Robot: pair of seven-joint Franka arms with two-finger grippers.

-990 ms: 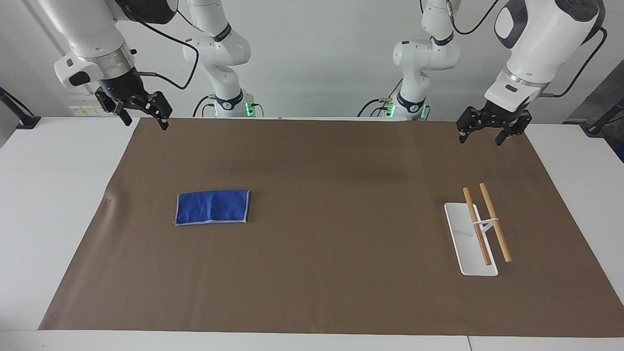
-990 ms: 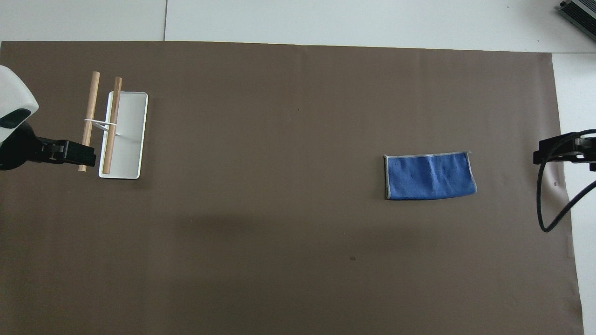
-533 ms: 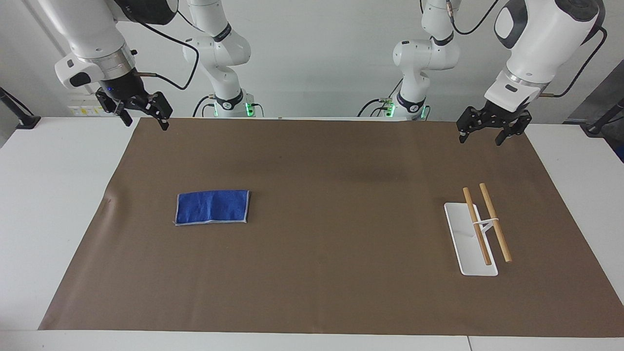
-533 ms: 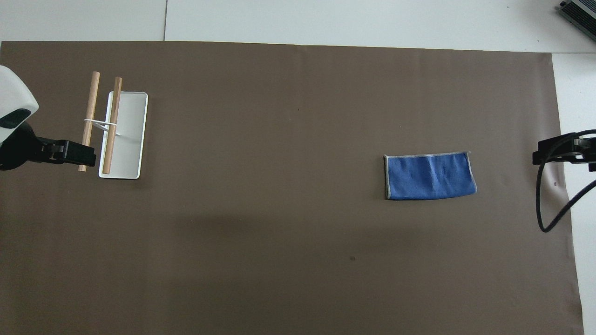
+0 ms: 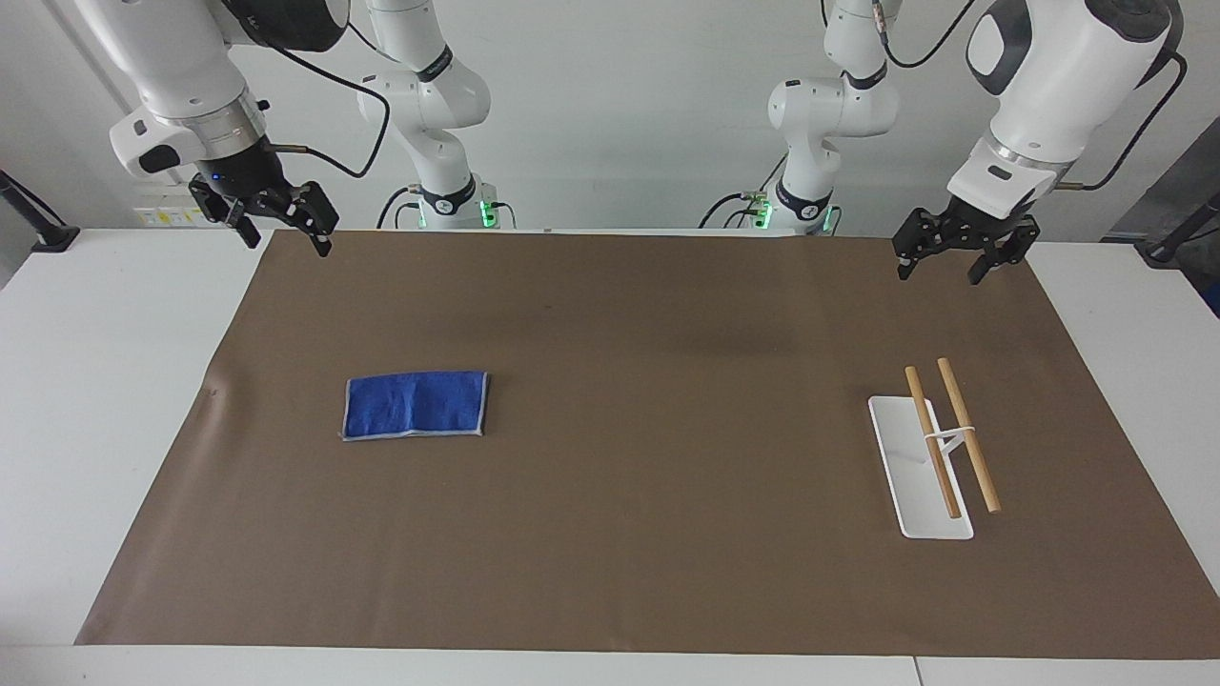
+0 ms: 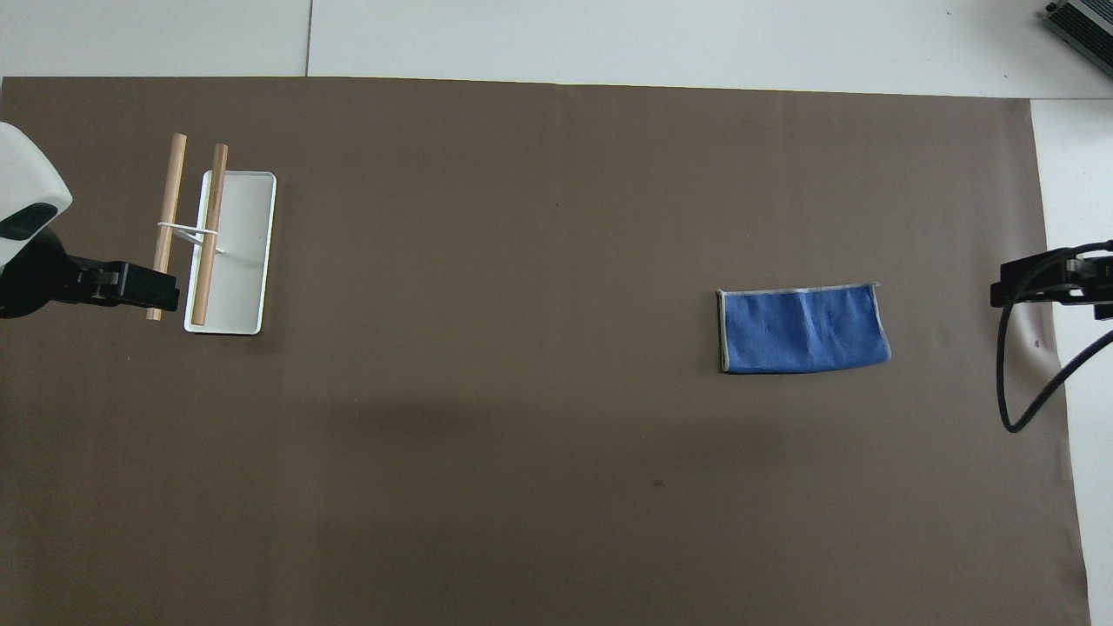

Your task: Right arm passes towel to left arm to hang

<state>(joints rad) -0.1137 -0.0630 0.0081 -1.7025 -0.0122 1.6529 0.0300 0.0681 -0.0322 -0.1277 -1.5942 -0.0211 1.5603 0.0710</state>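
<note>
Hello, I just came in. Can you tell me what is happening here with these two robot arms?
Nothing is being handled at this moment. A small royal-blue terry towel lies flat on the brown table mat, toward the right arm's end. A white-based rack with two wooden rods stands toward the left arm's end. The right gripper hangs open over the mat's edge, well apart from the towel. The left gripper waits, open, near the opposite edge. The handover has not started.
</note>
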